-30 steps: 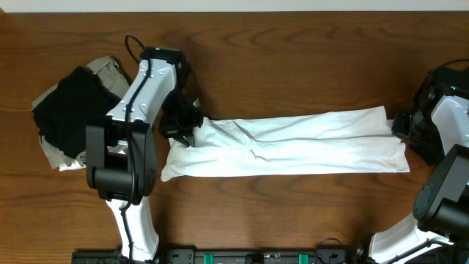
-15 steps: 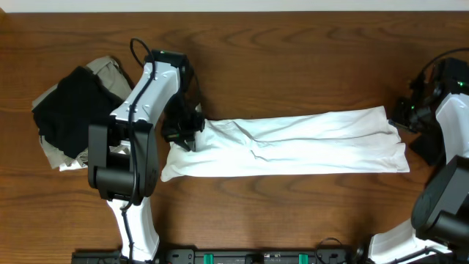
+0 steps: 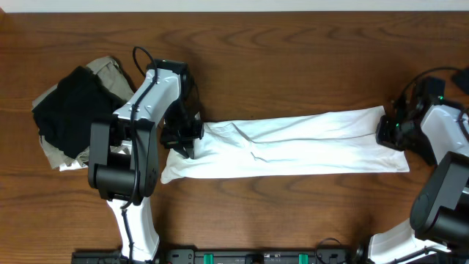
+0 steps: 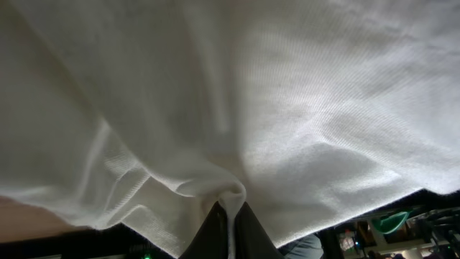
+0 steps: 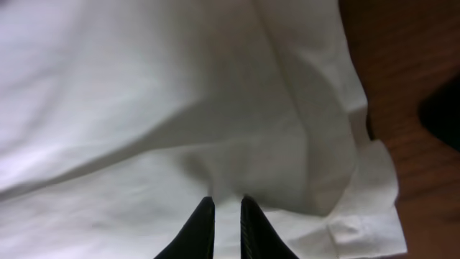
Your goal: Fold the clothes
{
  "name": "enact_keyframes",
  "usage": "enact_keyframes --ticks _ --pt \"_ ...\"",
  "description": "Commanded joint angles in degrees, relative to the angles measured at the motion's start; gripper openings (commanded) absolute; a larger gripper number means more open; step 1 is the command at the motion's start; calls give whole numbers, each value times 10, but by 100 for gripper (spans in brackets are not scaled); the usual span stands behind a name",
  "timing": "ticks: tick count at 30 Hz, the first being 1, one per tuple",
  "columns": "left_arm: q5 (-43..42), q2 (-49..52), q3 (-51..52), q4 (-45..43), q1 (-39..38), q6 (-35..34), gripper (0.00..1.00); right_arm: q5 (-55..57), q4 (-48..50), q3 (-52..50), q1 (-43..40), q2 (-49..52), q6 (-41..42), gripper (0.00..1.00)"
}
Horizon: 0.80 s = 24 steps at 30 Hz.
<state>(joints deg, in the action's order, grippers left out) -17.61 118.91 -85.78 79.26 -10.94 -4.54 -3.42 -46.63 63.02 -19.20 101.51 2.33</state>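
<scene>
The white T-shirt [image 3: 293, 147] lies mid-table as a long, narrow band, so I judge the lengthwise folds done and the crosswise fold in hand. At its end nearest the pile, the left gripper [image 4: 228, 216] is clamped on a bunched ridge of cloth. At the opposite end, the right gripper [image 5: 226, 208] sits over the hem, jaws narrow; whether they catch cloth I cannot tell. Next, one end likely needs carrying over the other, edges matched. Beyond the clamped end, a black garment [image 3: 69, 110] lies on a khaki garment [image 3: 110, 67]. The table [image 3: 293, 59] is dark wood; of the room, a pale strip [image 3: 234, 4] and some clutter show.
</scene>
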Motion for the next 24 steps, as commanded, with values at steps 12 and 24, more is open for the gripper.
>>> enact_keyframes --ticks 12,24 --pt "18 -13 30 -13 1 -5 7 45 103 -100 -1 1 35 16" --pt "20 -14 65 -37 3 -5 32 48 102 -100 -14 1 41 16"
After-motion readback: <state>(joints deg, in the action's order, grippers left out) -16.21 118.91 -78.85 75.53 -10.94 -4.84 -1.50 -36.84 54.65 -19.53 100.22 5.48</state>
